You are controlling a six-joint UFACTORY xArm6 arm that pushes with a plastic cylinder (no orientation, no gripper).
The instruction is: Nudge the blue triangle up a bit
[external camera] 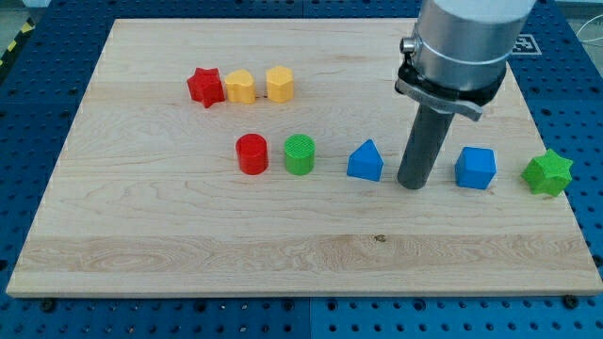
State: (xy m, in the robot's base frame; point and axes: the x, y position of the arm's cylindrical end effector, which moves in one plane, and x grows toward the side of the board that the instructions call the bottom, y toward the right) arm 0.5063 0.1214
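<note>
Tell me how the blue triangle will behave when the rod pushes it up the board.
The blue triangle sits flat on the smooth wooden board, so it should slide rather than roll. It looks small and solid, probably light. My tip stands at its right, not below, so an off-centre push would likely turn it.

Silver-grey cylindrical arm housing [466,42], metal clamp collar, dark straight rod [424,141].

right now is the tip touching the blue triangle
Apart. The camera view shows a sliver of bare wood between my tip and the blue triangle; the tip stands just to the triangle's right in the view.
</note>
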